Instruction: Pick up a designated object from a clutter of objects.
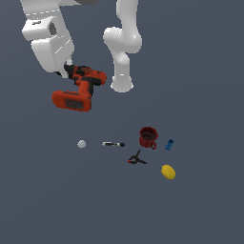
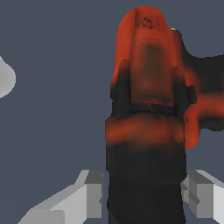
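The designated object, a red-orange power drill, hangs in the air at the upper left of the exterior view, well above the clutter of objects. My gripper is shut on its black chuck end, and the blocky red battery base points down. In the wrist view the drill fills the frame, and its dark ribbed chuck sits between the two grey fingers of the gripper.
On the floor below lie a grey ball, a black-white marker, a dark red mug, a blue piece, a black clamp and a yellow lemon. The arm's white base stands behind them.
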Available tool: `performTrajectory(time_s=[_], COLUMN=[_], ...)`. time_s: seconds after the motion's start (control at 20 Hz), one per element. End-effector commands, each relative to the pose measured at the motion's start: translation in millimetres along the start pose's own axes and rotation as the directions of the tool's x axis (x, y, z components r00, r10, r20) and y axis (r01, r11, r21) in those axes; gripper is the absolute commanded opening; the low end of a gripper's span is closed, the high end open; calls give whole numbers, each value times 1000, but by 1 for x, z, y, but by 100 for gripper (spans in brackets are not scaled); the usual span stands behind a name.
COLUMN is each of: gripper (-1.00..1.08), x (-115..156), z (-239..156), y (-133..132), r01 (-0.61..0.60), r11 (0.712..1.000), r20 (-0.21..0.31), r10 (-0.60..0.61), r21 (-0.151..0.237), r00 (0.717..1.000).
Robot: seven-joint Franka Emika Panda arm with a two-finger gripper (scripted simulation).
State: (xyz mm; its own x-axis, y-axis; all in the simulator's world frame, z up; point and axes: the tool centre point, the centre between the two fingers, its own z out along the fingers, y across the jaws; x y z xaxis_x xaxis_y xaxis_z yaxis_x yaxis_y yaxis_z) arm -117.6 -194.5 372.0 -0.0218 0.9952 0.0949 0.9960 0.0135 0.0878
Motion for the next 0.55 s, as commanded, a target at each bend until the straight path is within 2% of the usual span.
performTrajectory(time_s=[0.0,0.5], gripper=[-100,-100], x=[-1,-4], z=[-17,-38], y=[0,0], r01=[0,-2], r11=[1000,1000], r20=[4,5], r10=[0,2], r21=[-5,-4], r00=[1000,1000])
